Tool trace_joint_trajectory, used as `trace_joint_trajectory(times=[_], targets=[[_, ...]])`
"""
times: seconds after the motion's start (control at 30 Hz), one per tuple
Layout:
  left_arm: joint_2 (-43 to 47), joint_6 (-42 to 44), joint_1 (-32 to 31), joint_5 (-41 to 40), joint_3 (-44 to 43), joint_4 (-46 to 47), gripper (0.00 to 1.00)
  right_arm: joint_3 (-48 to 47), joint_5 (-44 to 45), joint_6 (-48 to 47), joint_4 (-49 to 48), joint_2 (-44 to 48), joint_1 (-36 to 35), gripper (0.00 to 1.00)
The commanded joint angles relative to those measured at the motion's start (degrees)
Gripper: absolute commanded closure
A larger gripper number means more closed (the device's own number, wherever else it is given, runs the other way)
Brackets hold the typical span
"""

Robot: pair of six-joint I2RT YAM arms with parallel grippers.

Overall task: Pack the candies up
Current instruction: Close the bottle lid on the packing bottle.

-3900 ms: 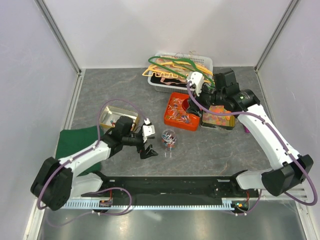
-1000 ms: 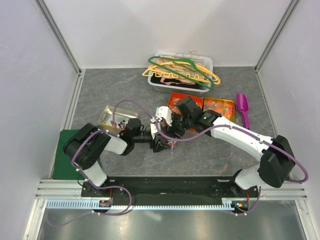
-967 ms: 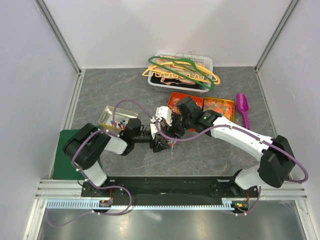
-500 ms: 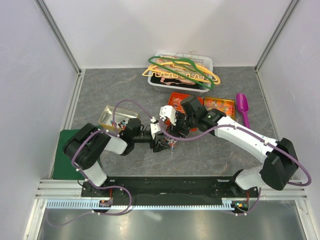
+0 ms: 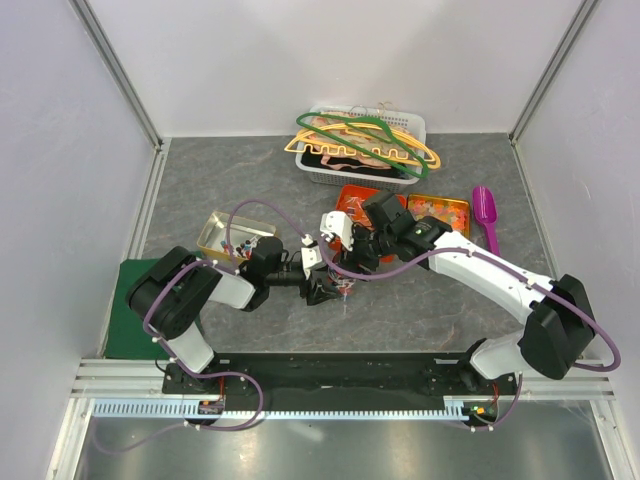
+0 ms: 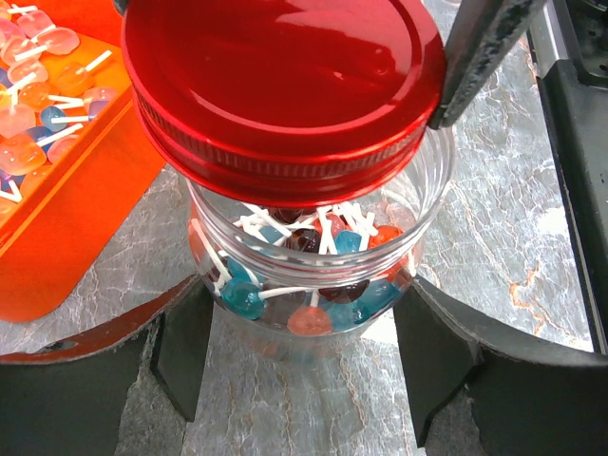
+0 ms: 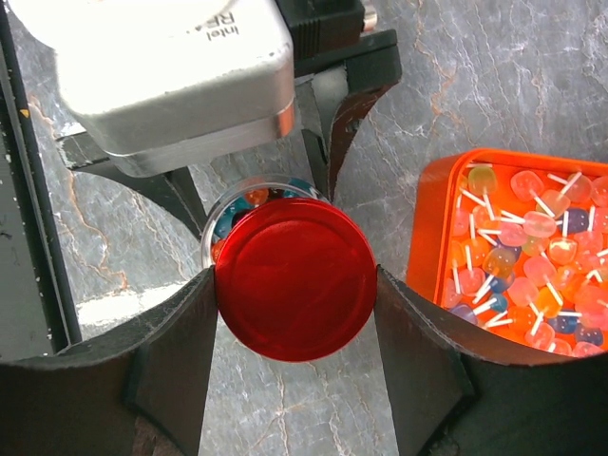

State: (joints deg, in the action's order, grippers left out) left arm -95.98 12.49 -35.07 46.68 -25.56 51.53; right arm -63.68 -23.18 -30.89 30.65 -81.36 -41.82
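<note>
Candies (image 6: 237,296) jarred; left end effector (image 6: 304,353) clamps jar (image 6: 429,195), right end effector (image 7: 296,294) holds lid (image 6: 285,76). Capping: shift 11 o'clock in right wrist view, lower, twist.

The red lid (image 7: 296,278) hides most of the jar (image 7: 233,204); the orange tray (image 7: 425,228) is cut off at three o'clock.

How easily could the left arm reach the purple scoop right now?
Probably not: the left gripper is clamped round the glass jar, and the right gripper holding the red lid, with its arm, lies between it and the purple scoop.
</note>
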Motion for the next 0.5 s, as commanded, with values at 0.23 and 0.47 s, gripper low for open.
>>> trace_joint_trajectory(times=[0.23,0.47], targets=[[-0.61,0.17,-0.09,-0.71,-1.42,0.77,0.3,-1.36,-4.68,-2.59,4.67,-1.34,-1.86,1.0],[-0.43,0.34,-0.09,-0.62,-1.33,0.77,0.3,-0.13,-2.14,-0.49,1.0,-1.78,-2.3,1.0]])
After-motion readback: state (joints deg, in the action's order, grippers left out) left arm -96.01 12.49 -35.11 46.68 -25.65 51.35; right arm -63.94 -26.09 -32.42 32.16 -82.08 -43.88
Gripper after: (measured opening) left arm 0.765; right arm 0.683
